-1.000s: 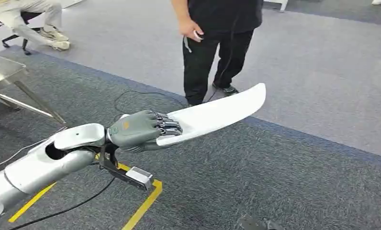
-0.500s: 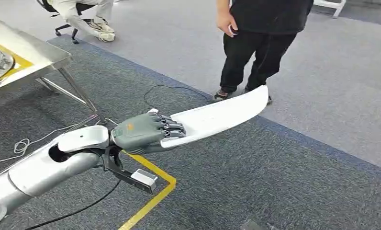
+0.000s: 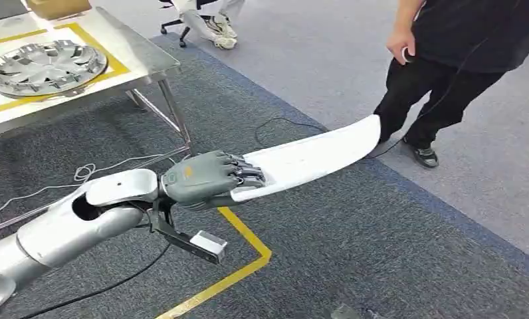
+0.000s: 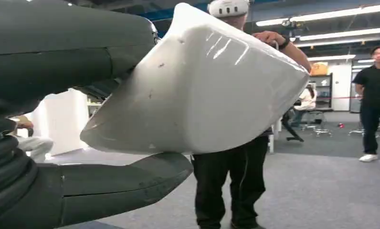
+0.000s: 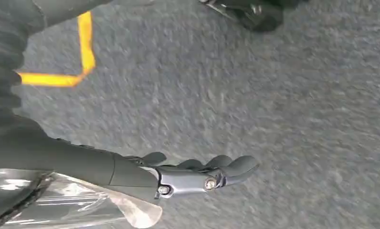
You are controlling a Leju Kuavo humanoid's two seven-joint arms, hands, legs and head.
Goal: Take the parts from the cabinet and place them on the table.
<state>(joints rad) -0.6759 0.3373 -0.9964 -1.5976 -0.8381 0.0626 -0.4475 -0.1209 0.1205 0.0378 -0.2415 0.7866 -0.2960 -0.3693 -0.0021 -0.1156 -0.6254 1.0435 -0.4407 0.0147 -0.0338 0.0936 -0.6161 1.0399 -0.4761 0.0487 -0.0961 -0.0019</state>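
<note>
While gripped, white panel (image 3: 315, 157) partly under left hand (image 3: 202, 179).

I see the long white curved part (image 3: 312, 158) held level above the carpet. My left hand (image 3: 205, 178) grips its near end.

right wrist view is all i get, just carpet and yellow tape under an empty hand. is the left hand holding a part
Observer: Yes. In the head view the left hand grips one end of a long white panel, which sticks out ahead of it.
Operator: is the table in sight
Observer: Yes, a metal table stands at the upper left of the head view, with a silver wheel cover lying on it.
Operator: anyone near the panel
Observer: A person in black stands close beyond the panel's far tip; I cannot tell whether they touch.
</note>
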